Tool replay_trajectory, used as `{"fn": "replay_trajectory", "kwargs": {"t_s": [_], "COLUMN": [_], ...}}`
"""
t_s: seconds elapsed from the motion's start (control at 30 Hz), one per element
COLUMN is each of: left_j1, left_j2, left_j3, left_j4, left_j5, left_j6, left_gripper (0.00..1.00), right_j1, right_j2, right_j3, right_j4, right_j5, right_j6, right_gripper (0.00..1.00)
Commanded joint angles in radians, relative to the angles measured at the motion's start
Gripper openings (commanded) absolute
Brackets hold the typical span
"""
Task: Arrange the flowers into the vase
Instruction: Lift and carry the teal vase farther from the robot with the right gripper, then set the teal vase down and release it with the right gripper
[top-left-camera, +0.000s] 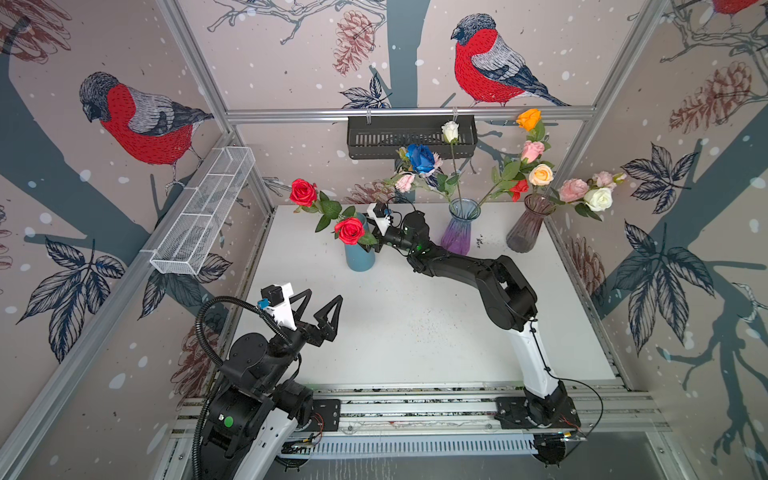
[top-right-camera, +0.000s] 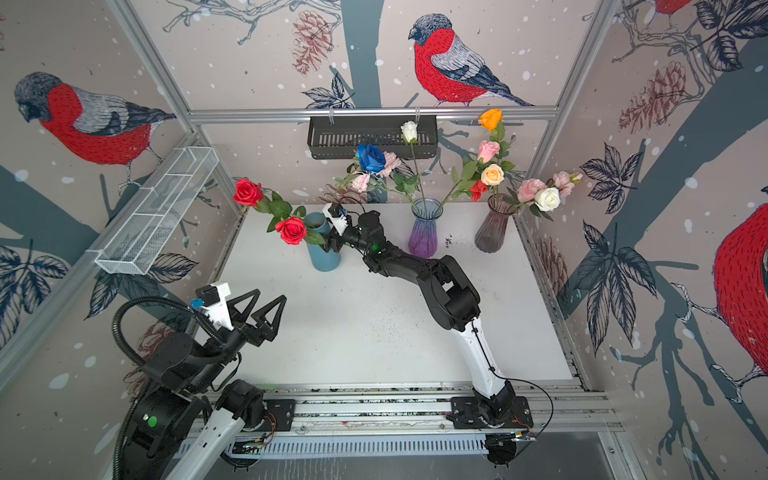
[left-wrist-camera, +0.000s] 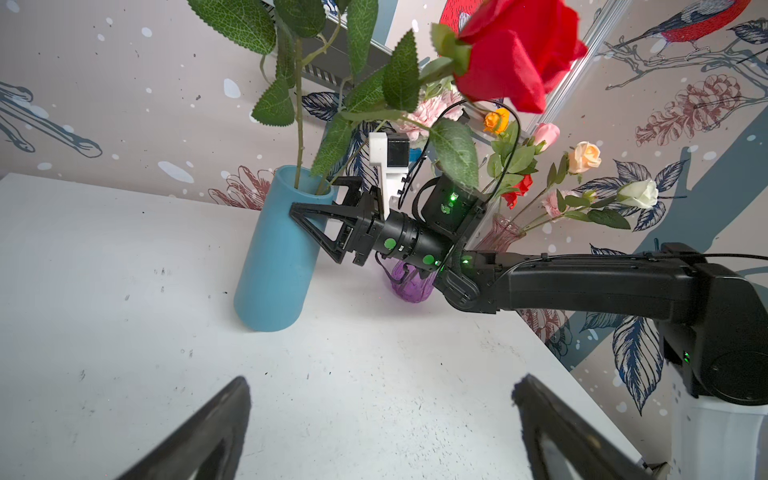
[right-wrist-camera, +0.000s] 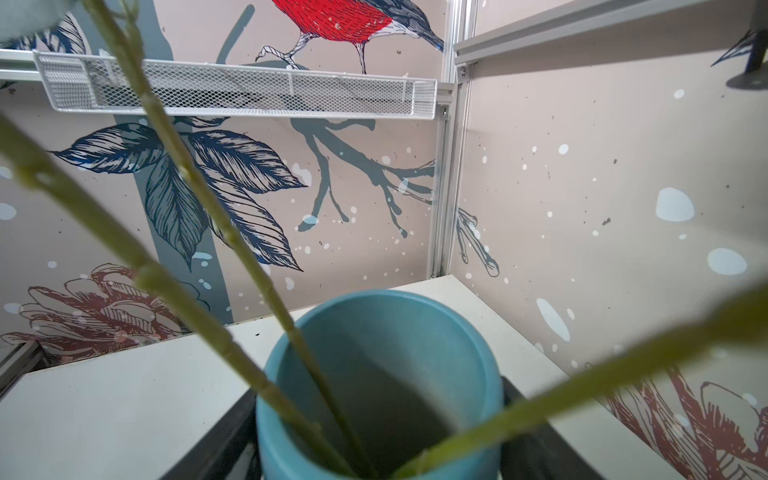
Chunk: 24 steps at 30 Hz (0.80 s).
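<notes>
A blue cylinder vase (top-left-camera: 359, 254) (top-right-camera: 324, 254) (left-wrist-camera: 272, 266) (right-wrist-camera: 374, 296) stands at the table's back left. Two red roses (top-left-camera: 350, 230) (top-left-camera: 303, 192) (top-right-camera: 291, 230) (left-wrist-camera: 515, 50) lean out of it to the left, and their green stems (right-wrist-camera: 187, 174) cross the right wrist view. My right gripper (top-left-camera: 371, 241) (top-right-camera: 328, 241) (left-wrist-camera: 311, 195) (right-wrist-camera: 382, 436) is shut on this vase just under its rim, one finger on each side. My left gripper (top-left-camera: 325, 295) (top-right-camera: 271, 294) (left-wrist-camera: 381, 382) hovers open and empty over the front left of the table.
A purple glass vase (top-left-camera: 459, 232) holds blue, white and pink flowers. A smoky glass vase (top-left-camera: 528, 228) at the back right holds several more. A black basket (top-left-camera: 411, 133) hangs on the back rail and a white mesh basket (top-left-camera: 203, 212) on the left rail.
</notes>
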Motion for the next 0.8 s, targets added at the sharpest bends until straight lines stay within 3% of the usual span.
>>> {"fn": "replay_trajectory", "kwargs": {"t_s": [0.0,0.27,0.77], "left_j1": [0.003,0.005,0.005], "left_j2": [-0.004,-0.012,-0.023], "left_j3": [0.004,0.003,0.003], "left_j4": [0.014,0.015,0.012], "left_j5": [-0.004,-0.003,0.0], "left_j6": [0.012,0.014,0.017], "left_gripper": [0.99,0.99,0.99], "right_j1": [0.004,0.019,0.028], "right_j2": [0.019,0.062,0.108], "right_j3": [0.055,0.136,0.184], "right_j4": [0.064,-0.054,-0.059], "right_j5": [-0.005,0.014,-0.018], "right_j6": [0.03,0.005,0.058], "right_gripper": [0.53,0.53,0.54]}}
